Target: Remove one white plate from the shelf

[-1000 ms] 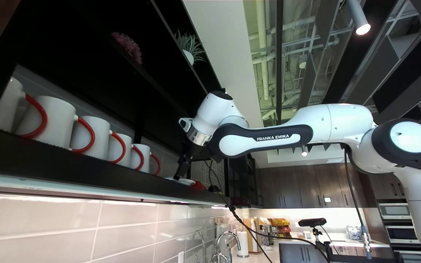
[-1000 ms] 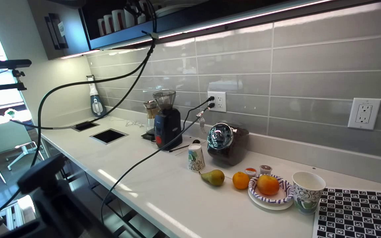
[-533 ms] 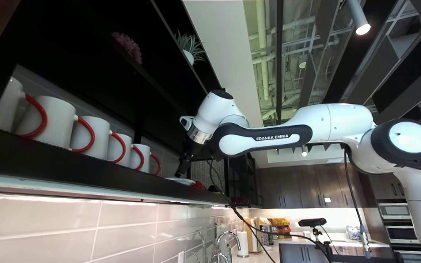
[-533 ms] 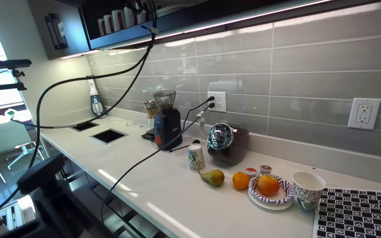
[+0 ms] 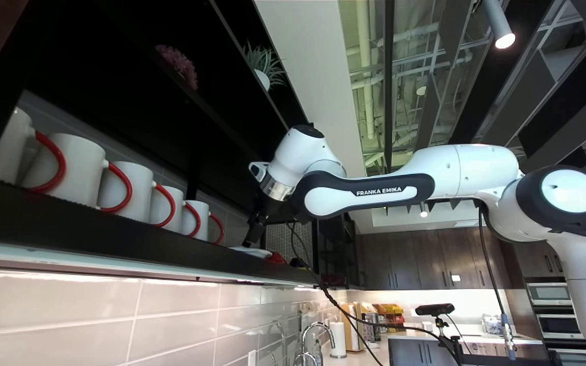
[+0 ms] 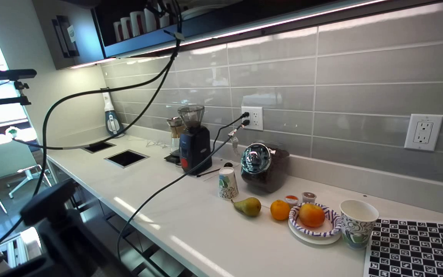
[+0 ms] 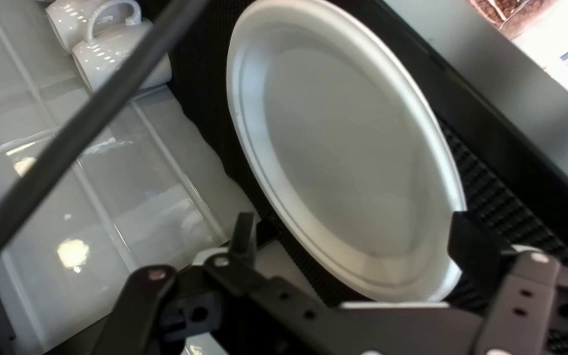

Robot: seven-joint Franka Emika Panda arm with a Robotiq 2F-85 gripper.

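A white plate [image 7: 348, 148] is shown lying face up on a dark textured mat [image 7: 501, 192] on a long black shelf [image 5: 120, 236], with a pale tiled wall [image 7: 146, 197] behind it. In both exterior views it is seen only as a thin pale sliver; whether other plates are stacked beneath cannot be told. Along the same tier in an exterior view, a row of white mugs with red handles [image 5: 140, 190] is set.

Toward the plate, from above, a white robot arm [image 5: 384, 190] is extended. Its pincer [image 7: 358, 244] is tilted down at the plate's nearer end and is released: the fingertips [image 7: 474, 251] are held wide apart and nothing is gripped. In the wrist view, the rim is overlapped by one fingertip on the shelf's front side, while the other is placed past the rim, toward the wall. Whether the plate is touched cannot be told.

The step in hand is judged to be lining up for the grasp; the plate has not yet been taken from the shelf. For the next move, a small shift or turn seems to be called for, so that the rim is caught between the fingertips. The rim would then need to be clamped, and the plate raised and drawn out over the shelf's front edge.
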